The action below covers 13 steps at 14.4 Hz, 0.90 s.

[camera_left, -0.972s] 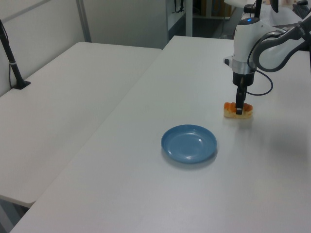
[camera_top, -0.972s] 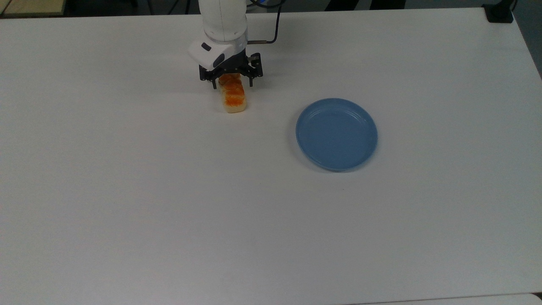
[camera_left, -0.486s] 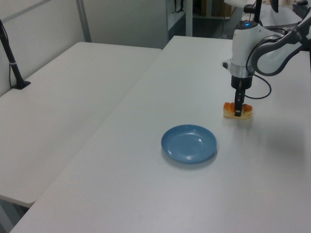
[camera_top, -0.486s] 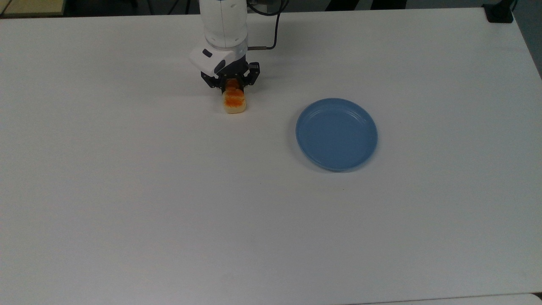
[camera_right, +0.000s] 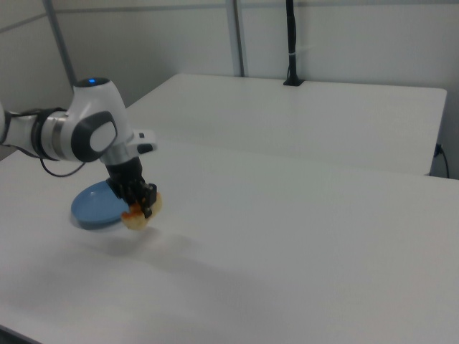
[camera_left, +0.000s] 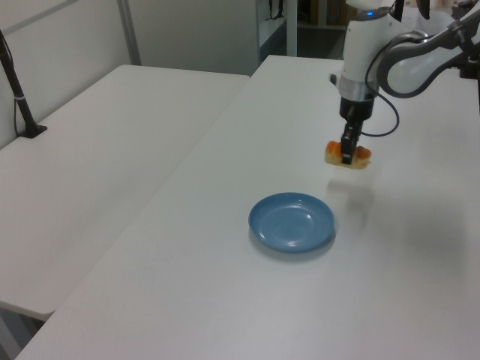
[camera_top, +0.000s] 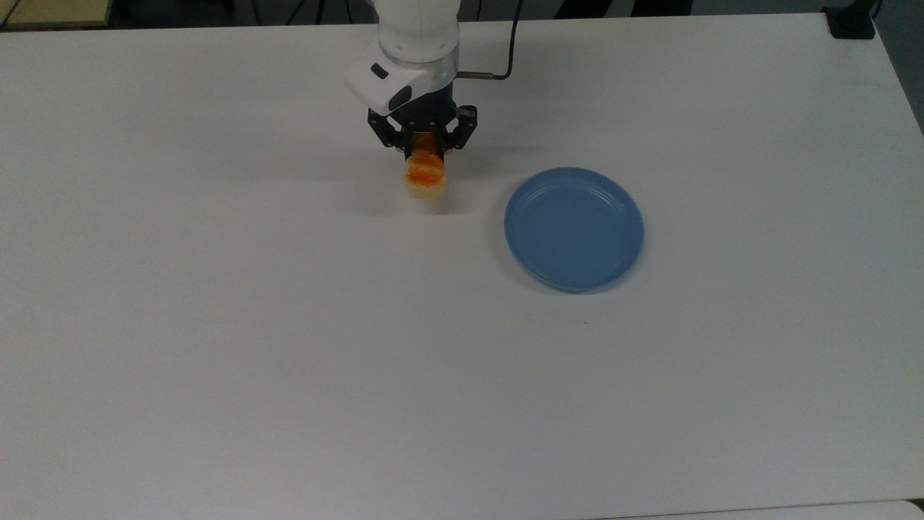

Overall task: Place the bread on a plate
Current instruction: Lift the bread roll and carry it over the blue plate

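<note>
Holding: gripper (camera_top: 424, 149) pinched on bread (camera_top: 425, 178), fingers clamped on its sides
Bread: lifted off table (camera_top: 216, 325), shadow underneath in left view; orange-brown top, cream sides
Bread pos: near table's far edge in top view, to top view's left of plate (camera_top: 574, 228), apart from it
Plate: light blue, round, ridged rim, flat on table, mid-table toward top view's right
Arm: white Panda, wrist pointing straight down w/ black cable

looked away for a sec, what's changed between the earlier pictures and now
The hand has shut on the bread, lifted it off the table and carried it toward the top view's right, nearer the plate. The plate stayed put, with nothing on it.
</note>
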### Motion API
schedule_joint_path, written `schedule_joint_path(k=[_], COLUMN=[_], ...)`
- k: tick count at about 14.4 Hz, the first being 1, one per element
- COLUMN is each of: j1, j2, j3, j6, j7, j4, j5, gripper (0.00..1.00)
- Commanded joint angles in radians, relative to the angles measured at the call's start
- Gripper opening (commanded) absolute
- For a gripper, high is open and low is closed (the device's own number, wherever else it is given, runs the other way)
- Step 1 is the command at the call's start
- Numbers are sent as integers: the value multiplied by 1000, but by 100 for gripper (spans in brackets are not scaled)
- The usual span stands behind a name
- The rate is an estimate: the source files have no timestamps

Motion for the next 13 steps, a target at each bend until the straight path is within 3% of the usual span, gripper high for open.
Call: schedule_joint_path(k=[1, 4, 5, 9, 13], j1=[71, 143, 168, 260, 279], j2=[25, 168, 201, 283, 340], j3=[-4, -4, -4, -5, -5], j6=[-117, -375, -380, -368, -336], j7=[150, 229, 271, 386, 453], j4=[148, 432, 467, 510, 531], j5=[-2, 1, 3, -13, -19], gripper=[44, 44, 44, 44, 44])
